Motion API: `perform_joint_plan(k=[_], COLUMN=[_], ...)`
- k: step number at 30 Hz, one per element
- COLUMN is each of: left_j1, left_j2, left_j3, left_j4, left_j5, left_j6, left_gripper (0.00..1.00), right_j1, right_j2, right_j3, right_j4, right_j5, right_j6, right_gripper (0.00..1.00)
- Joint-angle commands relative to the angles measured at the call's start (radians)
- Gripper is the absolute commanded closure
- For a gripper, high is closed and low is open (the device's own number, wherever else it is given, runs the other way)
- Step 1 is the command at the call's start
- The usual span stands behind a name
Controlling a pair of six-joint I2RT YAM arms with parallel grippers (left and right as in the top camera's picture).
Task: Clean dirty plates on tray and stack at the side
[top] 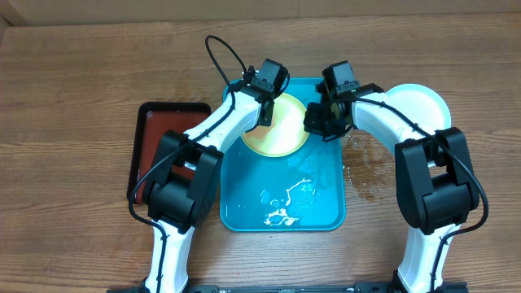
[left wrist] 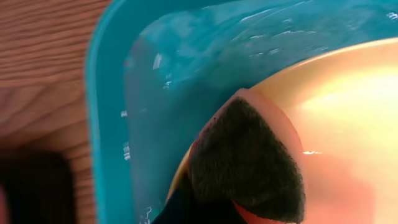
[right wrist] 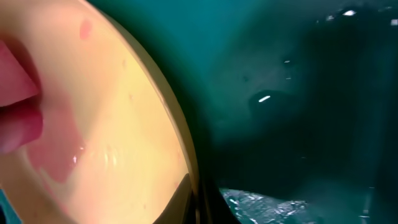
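From the overhead camera I have the large bright turquoise-blue rectangular plastic tray (top: 326,213) in the middle of the wooden table (top: 73,236), and both arms reach into its far half. A round cream dinner plate with a yellow-green rim (top: 281,137) lies there, inside the tray, between the two grippers.

My left gripper (top: 262,107) is at the plate's far-left edge with its jaws closed. On the left wrist camera a dark, coarse-textured pad with a pinkish-red edge (left wrist: 249,162) lies against the plate's rim. I cannot tell whether the jaws actually grip that pad.

My right gripper (top: 320,122) is at the plate's right edge, also fully closed. Its wrist camera shows the plate's surface, the tray floor, a blurred pink shape (right wrist: 17,93) at the left of the picture and the black fingertips closed on the plate's rim.

White foam and water (top: 285,203) lie on the near half of the tray floor. A round white plate with a light-blue rim (top: 422,99) rests on the table to the right of the tray, partly under my right arm. A smaller dark red-brown tray with a black rim (top: 155,130) sits to the left of the blue one
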State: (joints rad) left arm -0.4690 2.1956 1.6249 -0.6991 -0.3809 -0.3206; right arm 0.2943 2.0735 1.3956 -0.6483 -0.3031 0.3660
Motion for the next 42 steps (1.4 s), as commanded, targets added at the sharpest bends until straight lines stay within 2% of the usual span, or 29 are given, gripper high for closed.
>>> perform_joint_plan(k=[1, 4, 6, 8, 12, 18, 25, 28, 33, 36, 42], left_j1=[0.027, 0.037, 0.056, 0.082, 0.158, 0.283, 0.362, 0.373, 0.377, 0.382, 0.392], left_j2=[-0.061, -0.138, -0.204, -0.257, -0.328, -0.321, -0.318, -0.318, -0.318, -0.318, -0.318], left_j3=[0.045, 0.050, 0.050, 0.050, 0.050, 0.014, -0.182, -0.255, -0.269, -0.269, -0.269], left_j4=[-0.032, -0.076, -0.143, -0.205, -0.327, -0.478, -0.351, -0.291, -0.283, -0.283, -0.280], left_j5=[-0.119, -0.065, -0.026, 0.006, 0.029, 0.117, 0.140, 0.134, 0.026, -0.016, -0.018], left_j6=[-0.049, -0.135, -0.245, -0.305, -0.312, -0.311, -0.311, -0.304, -0.304, -0.304, -0.304], left_gripper=[0.96, 0.96, 0.96, 0.96, 0.96, 0.96, 0.96, 0.96, 0.94, 0.86, 0.83], right_j1=[-0.013, -0.013, -0.013, -0.005, 0.028, 0.107, 0.203, 0.268, 0.373, 0.420, 0.487], right_j2=[0.008, 0.008, 0.008, 0.008, 0.008, 0.008, 0.008, 0.008, 0.008, 0.008, 0.008], right_j3=[0.040, 0.094, 0.154, 0.220, 0.350, 0.468, 0.485, 0.485, 0.485, 0.485, 0.485], right_j4=[-0.016, -0.061, -0.125, -0.196, -0.315, -0.395, -0.402, -0.407, -0.401, -0.401, -0.366], right_j5=[0.018, 0.018, 0.022, 0.056, 0.270, 0.679, 0.946, 1.120, 1.437, 1.516, 1.564], right_j6=[-0.026, -0.073, -0.145, -0.215, -0.271, -0.271, -0.324, -0.353, -0.403, -0.452, -0.596], right_gripper=[0.96, 0.96, 0.96, 0.96, 0.96, 0.96, 0.96, 0.96, 0.96, 0.96, 0.96])
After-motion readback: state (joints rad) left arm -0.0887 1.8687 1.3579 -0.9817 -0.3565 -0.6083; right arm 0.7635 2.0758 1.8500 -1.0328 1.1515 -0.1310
